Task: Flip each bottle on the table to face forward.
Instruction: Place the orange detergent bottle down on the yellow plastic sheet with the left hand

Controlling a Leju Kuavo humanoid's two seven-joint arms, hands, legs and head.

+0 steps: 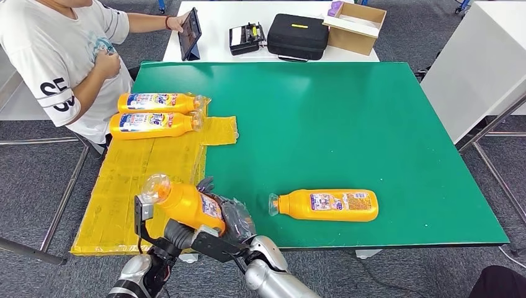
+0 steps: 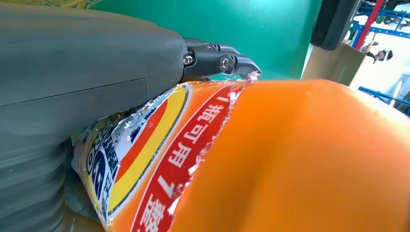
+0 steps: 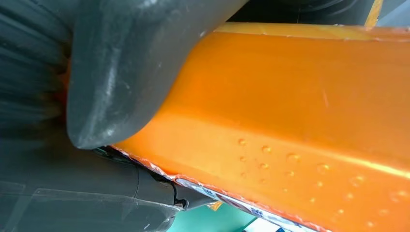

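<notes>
Green table [image 1: 347, 112] bears yellow sheet [image 1: 142, 174] and three orange bottles [image 1: 327, 205].

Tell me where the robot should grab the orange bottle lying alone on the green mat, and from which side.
Probably around the broad labelled body of the lone bottle, coming down from above with fingers across its width. It lies flat on its side on the green mat, neck toward the robot's left, so the narrow neck offers less hold. Both hands now hold another bottle.

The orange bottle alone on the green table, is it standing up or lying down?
Lying down. The orange bottle rests flat on its side on the green table, its clear cap pointing toward the robot's left.
</notes>
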